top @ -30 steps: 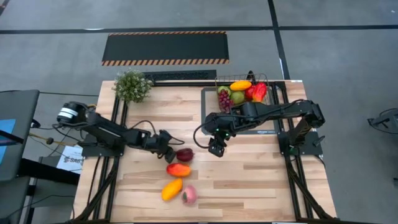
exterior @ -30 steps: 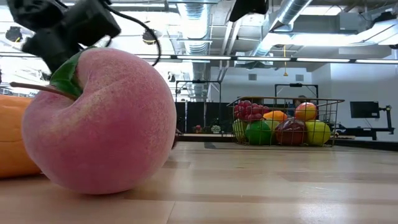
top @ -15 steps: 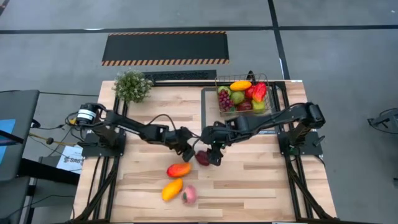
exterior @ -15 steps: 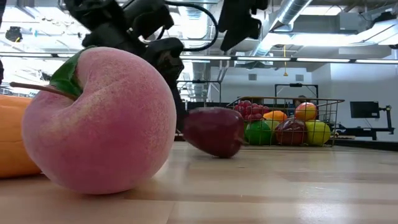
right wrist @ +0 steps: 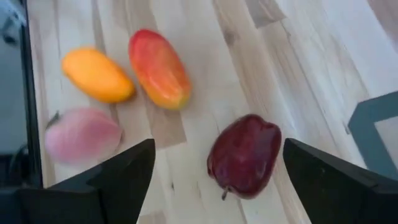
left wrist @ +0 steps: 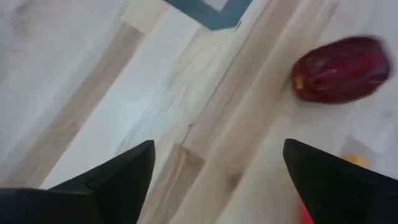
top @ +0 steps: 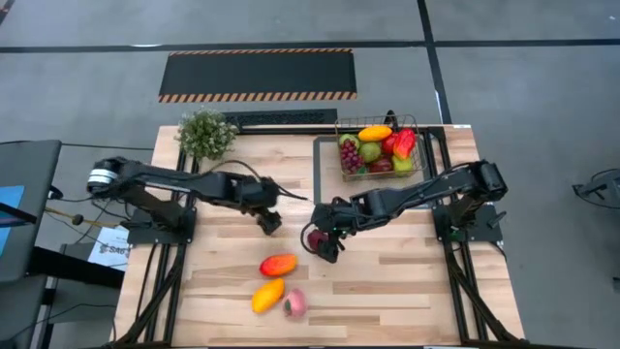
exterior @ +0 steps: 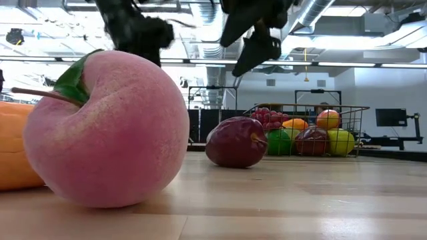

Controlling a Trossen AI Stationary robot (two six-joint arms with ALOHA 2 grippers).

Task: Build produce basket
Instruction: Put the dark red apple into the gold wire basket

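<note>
Dark red glossy toy apple (top: 315,238) lying on the pale wooden table (top: 407,281), mid-table. Right gripper (top: 326,245) spread wide just above it, holding nothing. Left gripper (top: 270,222) also spread wide, empty, nearby. Dark wire-mesh basket (top: 380,150) of fruit at far right corner.

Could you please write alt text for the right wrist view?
The open right gripper hovers over a dark red apple lying on the wooden table. Beyond lie a red-yellow mango, an orange mango and a pink peach.
</note>
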